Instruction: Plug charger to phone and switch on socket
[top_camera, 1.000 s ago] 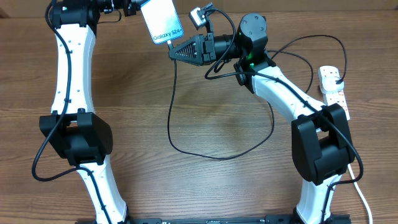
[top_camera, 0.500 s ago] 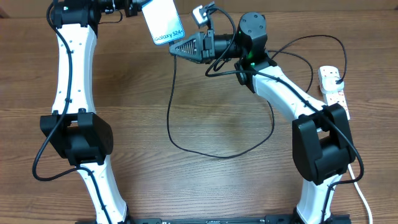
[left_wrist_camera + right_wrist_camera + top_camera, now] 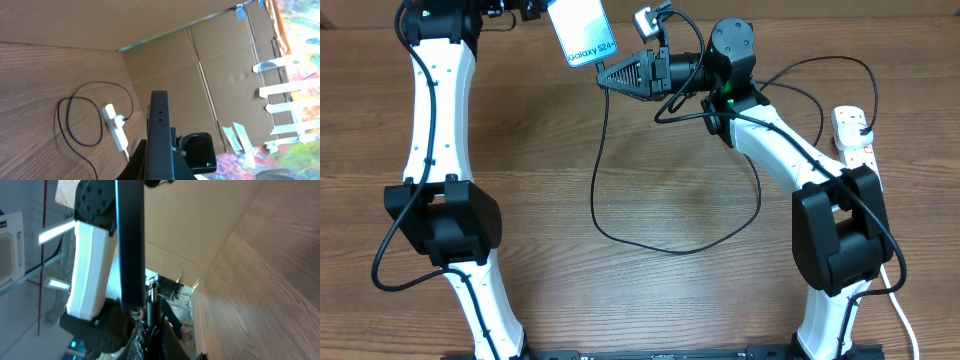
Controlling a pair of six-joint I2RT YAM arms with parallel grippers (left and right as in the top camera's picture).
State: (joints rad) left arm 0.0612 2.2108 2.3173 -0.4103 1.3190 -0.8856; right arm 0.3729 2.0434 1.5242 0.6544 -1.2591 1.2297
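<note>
Wooden table [image 3: 650, 170] underneath, largely bare. At its right edge, flat on the wood, the socket [image 3: 855, 135]: a white strip with the black cable's far end running to it, switch position too small to read.

Well apart from that, at the far edge and lifted clear of the table, the phone [image 3: 582, 32], screen lit. Pinched at its far end by the left gripper [image 3: 532, 10], jaws closed tight on it. Seen edge-on from the left wrist, lower rim facing out. Judged slim, rigid, glassy and slippery: best held by the long side rims, not squeezed across the screen, and braced against the push of insertion.

Next down in size, the charger [image 3: 670, 248]: thin black cable, looping loosely over the wood and rising to the right gripper [image 3: 604, 80], jaws closed on the cable end just beside the phone's lower edge. Probably light and floppy along its length, stiff only at the connector; best gripped squarely right behind the tip, to stop it twisting.

Smallest of all, the tip itself: sticking out past the fingers toward the phone's lower edge, but seated or not, impossible to tell
</note>
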